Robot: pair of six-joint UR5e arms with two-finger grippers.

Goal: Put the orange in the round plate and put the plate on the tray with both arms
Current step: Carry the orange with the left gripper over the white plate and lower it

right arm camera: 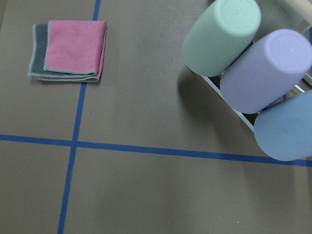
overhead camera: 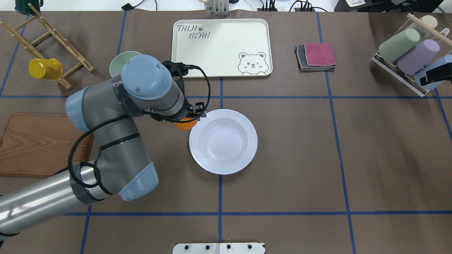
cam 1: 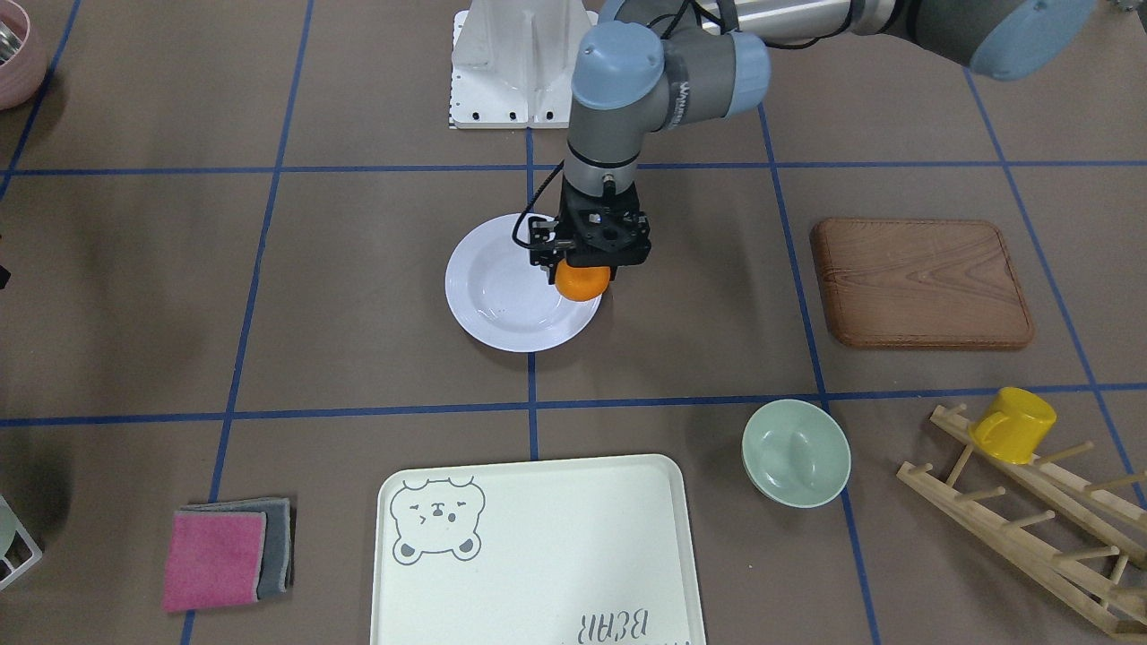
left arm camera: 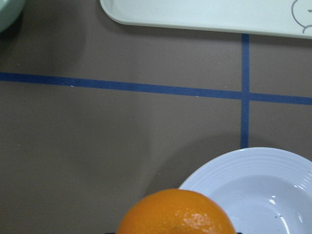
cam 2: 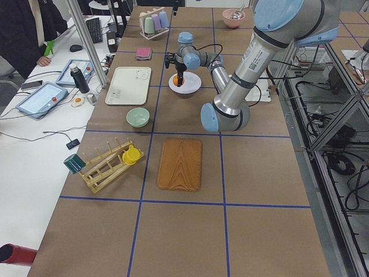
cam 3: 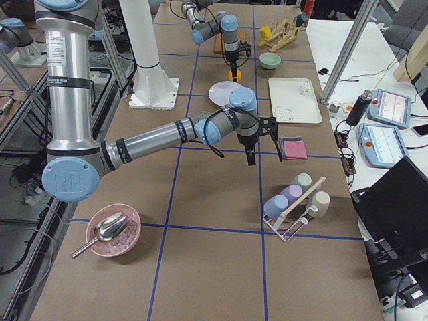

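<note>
Brown table (cam 1: pixel 134 296): plate (cam 1: pixel 502 309), tray (cam 1: pixel 556 555), board (cam 1: pixel 923 282), bowl (cam 1: pixel 796 452).

front view: from the operators' edge of the table (cam 1: pixel 134 269), facing the robot's base (cam 1: pixel 515 72), steeply down. overhead: from the opposite edge, forward and down. both share the round plate (cam 1: pixel 502 309) and tray (cam 1: pixel 538 555). side views: far, along the table from each end. wrist views close: left over plate rim, right over bare worktop beside the cup rack.

Bare worktop (cam 1: pixel 609 367) between the round plate (cam 1: pixel 511 296) and the tray (cam 1: pixel 556 555), which lies at the edge opposite the robot, gives open passage. The left claw (cam 1: pixel 583 273), closed on the orange (cam 1: pixel 582 285), hangs over the plate's rim on the side towards the worktop's left end, obstructing approach there. A green bowl (cam 1: pixel 796 452) and folded cloths (cam 1: pixel 224 560) flank the tray.
</note>
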